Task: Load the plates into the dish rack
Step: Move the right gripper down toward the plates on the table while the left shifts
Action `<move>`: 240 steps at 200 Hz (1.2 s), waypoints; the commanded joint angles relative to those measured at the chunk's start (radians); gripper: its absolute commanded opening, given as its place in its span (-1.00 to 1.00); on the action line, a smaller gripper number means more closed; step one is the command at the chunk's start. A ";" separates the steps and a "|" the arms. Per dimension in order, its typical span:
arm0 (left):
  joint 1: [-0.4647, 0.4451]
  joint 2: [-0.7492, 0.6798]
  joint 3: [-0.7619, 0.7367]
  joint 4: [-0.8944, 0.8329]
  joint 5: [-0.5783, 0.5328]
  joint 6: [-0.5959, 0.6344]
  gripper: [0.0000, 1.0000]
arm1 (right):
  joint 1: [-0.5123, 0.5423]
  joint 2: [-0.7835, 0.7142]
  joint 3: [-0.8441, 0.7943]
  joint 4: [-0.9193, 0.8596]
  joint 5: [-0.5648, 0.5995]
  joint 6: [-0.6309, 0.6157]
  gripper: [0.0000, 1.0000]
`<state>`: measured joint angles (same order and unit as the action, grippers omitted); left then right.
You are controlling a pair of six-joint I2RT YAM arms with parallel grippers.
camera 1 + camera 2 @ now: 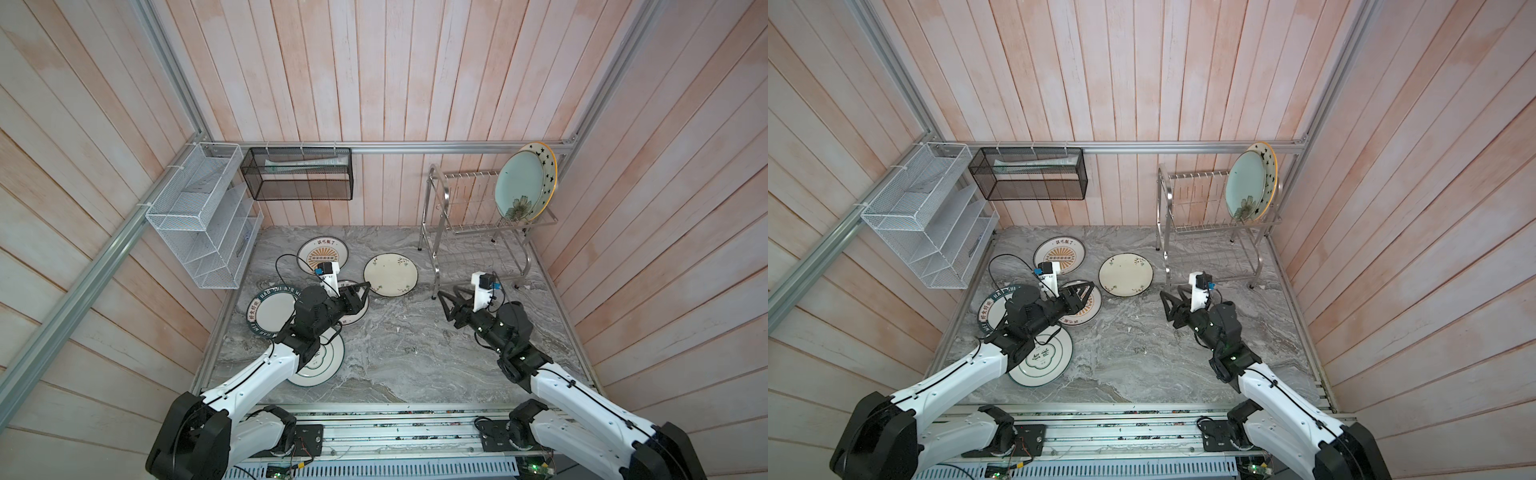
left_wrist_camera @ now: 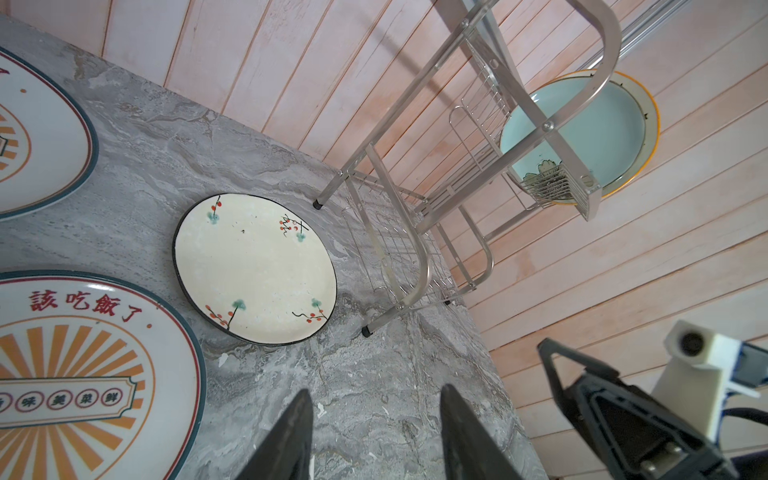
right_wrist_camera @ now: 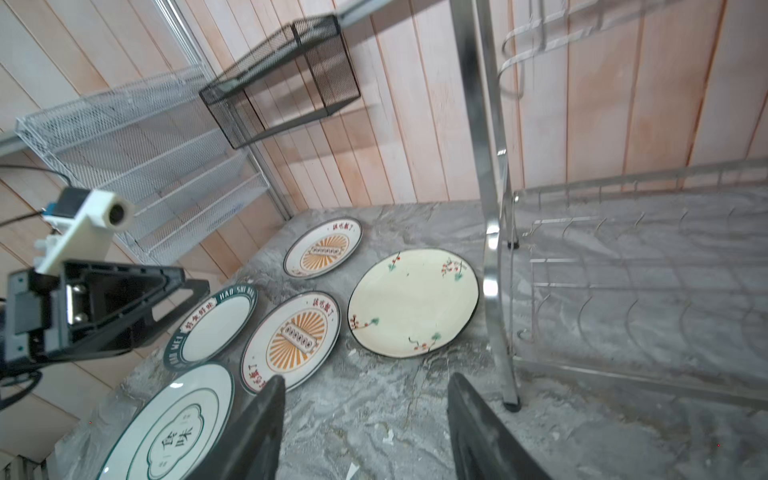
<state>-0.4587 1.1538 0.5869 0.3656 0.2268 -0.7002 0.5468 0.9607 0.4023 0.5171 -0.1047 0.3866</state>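
Note:
The steel dish rack (image 1: pixel 482 229) stands at the back right, its top tier holding a pale-blue plate (image 1: pixel 519 187) and a yellow-rimmed star plate (image 1: pixel 548 164) upright. Flat on the table lie a cream plate (image 1: pixel 390 274), two sunburst plates (image 1: pixel 322 251) (image 3: pixel 293 343), a lettered dark-green-rimmed plate (image 1: pixel 270 309) and a green-ringed white plate (image 1: pixel 322 368). My left gripper (image 1: pixel 363 291) hovers open over the nearer sunburst plate, empty (image 2: pixel 376 390). My right gripper (image 1: pixel 446 293) is open and empty (image 3: pixel 365 378), in front of the rack, facing the cream plate (image 3: pixel 413 301).
A white mesh shelf basket (image 1: pixel 199 216) hangs on the left wall and a black mesh box (image 1: pixel 297 174) on the back wall. Wooden walls close in three sides. The marble table (image 1: pixel 399 345) ends at an aluminium rail in front.

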 commanded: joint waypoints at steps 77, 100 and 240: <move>-0.003 -0.005 0.035 -0.125 -0.071 -0.010 0.02 | 0.111 0.256 0.104 0.159 0.050 0.044 0.17; -0.001 0.002 0.055 -0.197 -0.112 -0.001 0.03 | 0.115 0.294 0.128 0.146 0.035 0.056 0.17; -0.011 0.384 0.170 -0.154 0.000 -0.317 0.05 | 0.126 0.413 0.191 0.082 0.022 0.118 0.09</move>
<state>-0.4522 1.4754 0.7525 0.1020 0.1802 -0.8627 0.6662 1.3735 0.5785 0.6193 -0.0799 0.4850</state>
